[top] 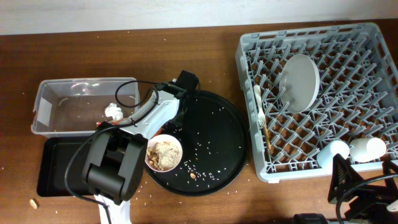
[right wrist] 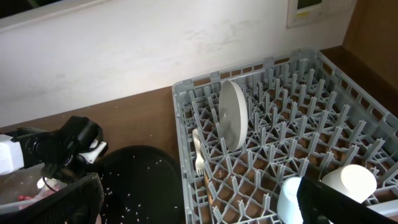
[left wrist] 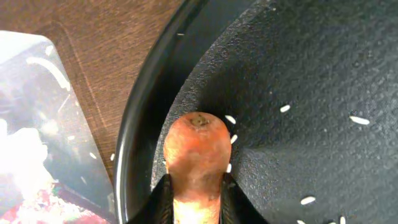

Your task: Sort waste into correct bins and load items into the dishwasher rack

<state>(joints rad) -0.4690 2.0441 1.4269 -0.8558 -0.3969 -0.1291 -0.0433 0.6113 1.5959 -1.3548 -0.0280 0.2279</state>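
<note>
My left gripper (left wrist: 196,182) is shut on the orange carrot stick (left wrist: 196,140) and holds it over the left rim of the round black tray (left wrist: 311,74), beside the clear tub (top: 50,93). In the overhead view the carrot is mostly hidden under the arm. The tub holds crumpled white paper (top: 113,112) and the red wrapper (left wrist: 37,202). The white bowl (top: 163,152) of brownish scraps sits on the round tray. The grey rack (top: 373,74) holds the plate (top: 300,81), fork (top: 257,102), chopsticks (top: 266,134) and two cups (top: 336,150) (top: 368,148). My right gripper (top: 351,186) is open and empty by the rack's near right corner.
The shallow black rectangular tray (top: 56,168) lies in front of the clear tub, partly under the left arm. Rice grains are scattered over the round tray (top: 217,143). A small brown scrap (top: 34,203) lies on the table at the front left.
</note>
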